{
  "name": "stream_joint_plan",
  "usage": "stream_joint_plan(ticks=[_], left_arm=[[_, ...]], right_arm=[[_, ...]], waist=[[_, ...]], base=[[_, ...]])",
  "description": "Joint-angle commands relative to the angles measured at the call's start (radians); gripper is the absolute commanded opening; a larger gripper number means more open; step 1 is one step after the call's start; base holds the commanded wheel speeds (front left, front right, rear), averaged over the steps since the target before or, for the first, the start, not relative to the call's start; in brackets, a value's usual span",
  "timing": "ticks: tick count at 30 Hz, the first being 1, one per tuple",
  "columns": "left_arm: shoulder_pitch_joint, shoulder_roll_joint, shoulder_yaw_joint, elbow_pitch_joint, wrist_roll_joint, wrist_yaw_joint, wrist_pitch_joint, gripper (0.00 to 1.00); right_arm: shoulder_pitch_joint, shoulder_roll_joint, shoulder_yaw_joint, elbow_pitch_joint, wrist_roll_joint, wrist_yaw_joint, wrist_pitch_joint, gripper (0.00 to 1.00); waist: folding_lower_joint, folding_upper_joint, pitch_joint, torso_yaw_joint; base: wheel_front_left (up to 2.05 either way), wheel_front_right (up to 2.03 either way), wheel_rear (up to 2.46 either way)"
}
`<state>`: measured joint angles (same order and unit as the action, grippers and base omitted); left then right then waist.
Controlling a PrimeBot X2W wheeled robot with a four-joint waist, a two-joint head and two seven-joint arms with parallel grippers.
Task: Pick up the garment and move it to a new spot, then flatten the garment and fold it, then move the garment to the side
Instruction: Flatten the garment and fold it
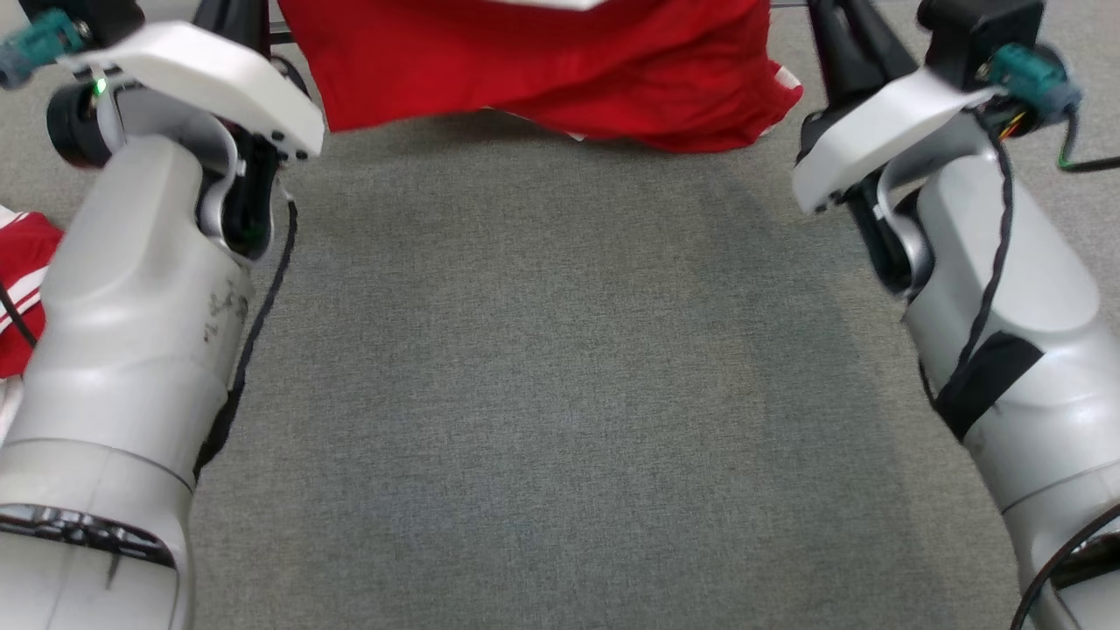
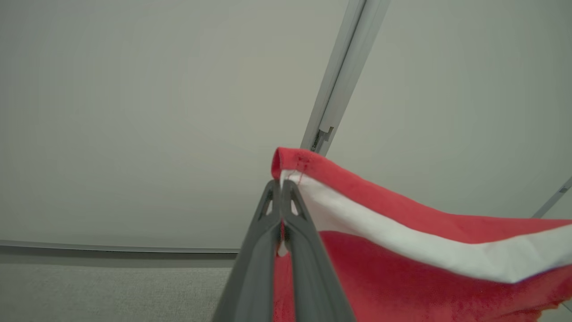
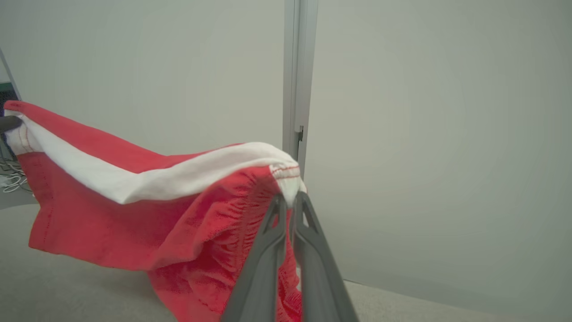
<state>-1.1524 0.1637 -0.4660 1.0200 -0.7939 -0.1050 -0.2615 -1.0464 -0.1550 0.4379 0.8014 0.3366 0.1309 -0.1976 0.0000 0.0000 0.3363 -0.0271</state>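
The garment point(image 1: 542, 70) is red with a white band along its upper edge, and it hangs above the grey carpet at the top of the head view, stretched between my two raised arms. In the left wrist view my left gripper point(image 2: 281, 188) is shut on one corner of the garment point(image 2: 402, 250) at the white band. My right gripper point(image 3: 289, 201) is shut on the opposite corner of the garment point(image 3: 134, 210), which droops to its left. The far corner in the right wrist view is pinched by the other gripper's dark tips point(image 3: 9, 123).
Grey carpet point(image 1: 560, 394) spreads between my forearms. Another red and white cloth point(image 1: 22, 289) lies at the left edge, partly behind my left forearm. A pale wall with a vertical metal strip point(image 3: 297, 89) stands ahead.
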Motion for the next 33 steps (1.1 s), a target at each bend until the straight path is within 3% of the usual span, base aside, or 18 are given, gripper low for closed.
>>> stream_joint_plan(ticks=[1,8,14,23,27,33], left_arm=[[0.040,-0.011,0.013,0.017,0.008,-0.010,-0.004,0.00],[0.219,-0.045,0.065,-0.028,0.099,-0.018,-0.004,0.00],[0.378,-0.062,0.148,-0.157,0.174,-0.022,-0.003,0.00],[0.753,-0.081,0.287,-0.474,0.289,-0.025,-0.003,0.00],[0.916,-0.084,0.308,-0.592,0.326,-0.023,-0.003,0.00],[1.108,-0.075,0.296,-0.752,0.352,0.016,0.016,0.00]], right_arm=[[0.036,0.015,0.013,0.049,0.019,0.000,-0.027,0.00],[0.193,0.041,0.004,0.109,0.090,0.000,-0.068,0.00],[0.359,0.028,-0.044,-0.024,0.070,0.000,-0.068,0.00],[0.732,-0.014,-0.116,-0.322,-0.032,0.000,-0.069,0.00],[0.888,-0.019,-0.152,-0.435,-0.061,0.000,-0.069,0.00],[1.095,-0.015,-0.201,-0.598,-0.098,0.000,-0.028,0.00]], waist=[[0.0000,0.0000,0.013,0.009],[0.0000,0.0000,0.016,0.039],[0.0000,0.0000,-0.008,0.041],[0.0000,0.0000,-0.127,0.044],[0.0000,0.0000,-0.193,0.048],[0.0000,0.0000,-0.275,0.060]], base=[[0.00,0.00,0.00],[0.00,0.00,0.00],[0.00,0.00,0.00],[0.00,0.00,0.00],[0.00,0.00,0.00],[0.00,0.00,0.00]])
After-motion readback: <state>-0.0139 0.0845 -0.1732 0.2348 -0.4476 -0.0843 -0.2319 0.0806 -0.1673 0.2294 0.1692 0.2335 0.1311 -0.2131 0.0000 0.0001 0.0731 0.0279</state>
